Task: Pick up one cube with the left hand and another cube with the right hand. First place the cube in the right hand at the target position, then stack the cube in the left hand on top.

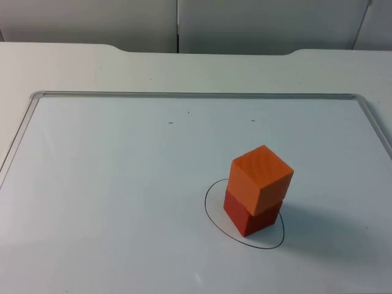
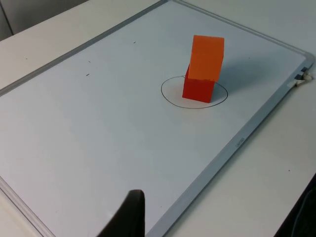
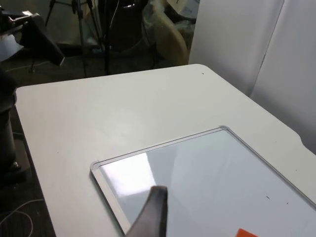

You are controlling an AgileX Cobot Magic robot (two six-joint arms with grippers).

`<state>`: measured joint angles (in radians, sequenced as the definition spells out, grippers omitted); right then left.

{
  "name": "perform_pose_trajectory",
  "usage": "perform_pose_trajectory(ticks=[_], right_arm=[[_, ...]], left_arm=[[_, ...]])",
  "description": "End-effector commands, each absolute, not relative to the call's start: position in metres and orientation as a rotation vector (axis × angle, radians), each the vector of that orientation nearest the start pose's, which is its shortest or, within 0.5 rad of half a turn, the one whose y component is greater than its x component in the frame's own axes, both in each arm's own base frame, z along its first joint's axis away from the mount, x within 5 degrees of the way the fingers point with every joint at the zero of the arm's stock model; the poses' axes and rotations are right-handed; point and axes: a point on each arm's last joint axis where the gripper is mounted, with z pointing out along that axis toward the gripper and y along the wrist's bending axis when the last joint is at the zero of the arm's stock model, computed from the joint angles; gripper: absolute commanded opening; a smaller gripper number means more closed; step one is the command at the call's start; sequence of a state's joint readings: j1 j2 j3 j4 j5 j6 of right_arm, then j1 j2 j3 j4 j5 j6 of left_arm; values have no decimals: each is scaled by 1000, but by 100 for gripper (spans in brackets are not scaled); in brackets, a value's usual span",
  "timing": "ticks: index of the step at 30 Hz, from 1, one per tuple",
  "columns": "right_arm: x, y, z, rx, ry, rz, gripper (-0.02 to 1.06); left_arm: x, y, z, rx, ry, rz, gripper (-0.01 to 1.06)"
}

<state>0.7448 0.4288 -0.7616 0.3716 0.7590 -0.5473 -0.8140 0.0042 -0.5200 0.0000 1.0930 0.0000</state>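
Though neither gripper's opening can be told, the orange cube [image 2: 207, 57] sits stacked, slightly askew, on the red cube [image 2: 198, 90] inside the drawn circle [image 2: 170, 98], well ahead of the left gripper [image 2: 129, 217] and apart from the right gripper [image 3: 150, 215].

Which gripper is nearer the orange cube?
Probably right. The right gripper hangs apart from the orange cube; the left gripper hangs over the board, probably farther from it.

The whiteboard [image 1: 122, 202] was viewed from above and forward; both wrist cameras were aimed obliquely across it, only the left showing both stacked cubes [image 2: 202, 69].
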Motion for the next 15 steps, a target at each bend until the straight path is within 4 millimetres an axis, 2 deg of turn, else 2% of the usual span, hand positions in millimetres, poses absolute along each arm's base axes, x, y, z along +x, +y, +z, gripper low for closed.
perform_pose_trajectory(ticks=[1, 7, 12, 15], right_arm=[[31, 59, 370, -1083, 1568, 551, 82], [27, 56, 368, -1108, 1578, 547, 82], [13, 42, 366, -1092, 1574, 539, 82], [5, 25, 363, -1018, 1603, 487, 82]], left_arm=[[-5, 5, 279, 822, 1921, -512, 102], [-5, 5, 279, 822, 1921, -512, 102], [-5, 5, 279, 822, 1921, -512, 102], [-5, 5, 279, 822, 1921, -512, 102]])
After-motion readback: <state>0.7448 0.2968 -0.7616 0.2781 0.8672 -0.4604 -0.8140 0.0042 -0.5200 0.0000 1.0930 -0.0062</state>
